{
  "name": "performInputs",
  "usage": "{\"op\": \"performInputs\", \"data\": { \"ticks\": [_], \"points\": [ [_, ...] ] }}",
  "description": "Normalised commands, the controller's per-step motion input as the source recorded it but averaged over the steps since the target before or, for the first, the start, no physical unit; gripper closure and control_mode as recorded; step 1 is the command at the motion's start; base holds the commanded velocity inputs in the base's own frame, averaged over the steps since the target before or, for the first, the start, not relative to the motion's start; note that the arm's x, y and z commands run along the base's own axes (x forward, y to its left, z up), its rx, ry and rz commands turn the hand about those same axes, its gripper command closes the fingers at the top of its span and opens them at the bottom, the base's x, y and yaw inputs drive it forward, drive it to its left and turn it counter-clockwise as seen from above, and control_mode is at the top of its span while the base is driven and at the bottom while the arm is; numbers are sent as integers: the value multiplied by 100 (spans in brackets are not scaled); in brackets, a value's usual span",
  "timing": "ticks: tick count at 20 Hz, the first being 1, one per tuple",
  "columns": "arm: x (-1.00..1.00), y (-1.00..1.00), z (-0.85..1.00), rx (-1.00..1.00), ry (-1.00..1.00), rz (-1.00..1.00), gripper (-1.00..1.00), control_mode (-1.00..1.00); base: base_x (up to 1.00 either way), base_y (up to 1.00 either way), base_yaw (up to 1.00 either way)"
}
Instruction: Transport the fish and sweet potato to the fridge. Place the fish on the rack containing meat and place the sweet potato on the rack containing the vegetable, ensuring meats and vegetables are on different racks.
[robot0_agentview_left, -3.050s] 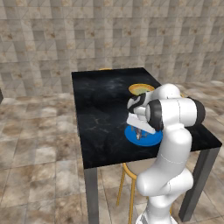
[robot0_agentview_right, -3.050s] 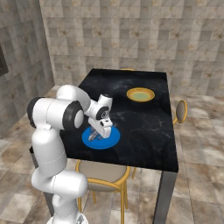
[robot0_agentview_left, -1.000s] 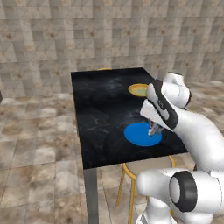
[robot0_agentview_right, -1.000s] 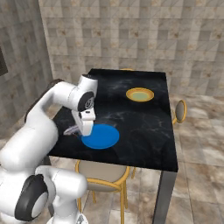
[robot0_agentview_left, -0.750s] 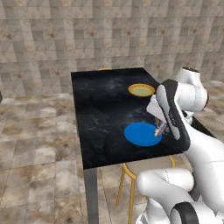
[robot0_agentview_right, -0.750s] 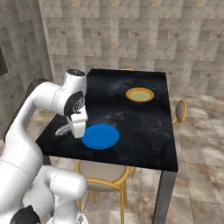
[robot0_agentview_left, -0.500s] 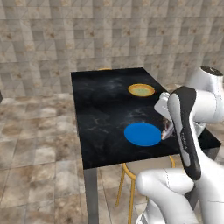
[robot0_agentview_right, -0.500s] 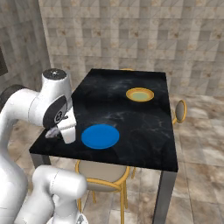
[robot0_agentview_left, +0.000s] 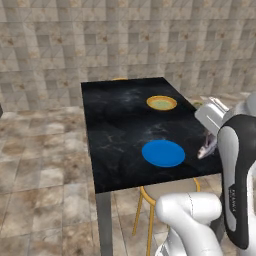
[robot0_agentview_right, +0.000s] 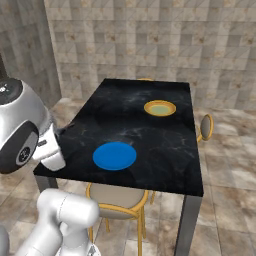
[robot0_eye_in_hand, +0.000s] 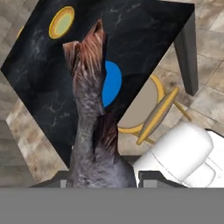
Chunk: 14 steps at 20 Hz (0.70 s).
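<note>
The fish (robot0_eye_in_hand: 89, 122), silver-grey with a reddish-brown tail fin, runs up the middle of the hand view, and my gripper (robot0_eye_in_hand: 103, 178) is shut on its body. In the left base view the fish (robot0_agentview_left: 206, 148) hangs from the gripper (robot0_agentview_left: 210, 144) in front of the right part of the black table (robot0_agentview_left: 120, 125), beside the blue plate (robot0_agentview_left: 163, 153). The plate is bare. The sweet potato and the fridge are out of view.
A yellow-rimmed dish (robot0_agentview_left: 161, 103) sits at the far right of the table. A wooden chair (robot0_agentview_right: 117, 197) is tucked under the near edge, below the blue plate (robot0_agentview_right: 114, 155). Tiled floor lies all around, with a stone wall behind.
The arm has lifted the fish off the blue plate and swung it back toward the base. The plate and dish have not moved.
</note>
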Motion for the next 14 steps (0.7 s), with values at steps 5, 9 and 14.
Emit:
{"op": "performInputs", "data": {
  "ticks": [5,9,14],
  "points": [
    [-41,0,65,1,0,-2,100,-100,0,0,0],
    [-43,0,54,1,0,0,100,-100,0,0,0],
    [-51,0,35,1,0,0,100,-100,0,0,0]
  ]
}}
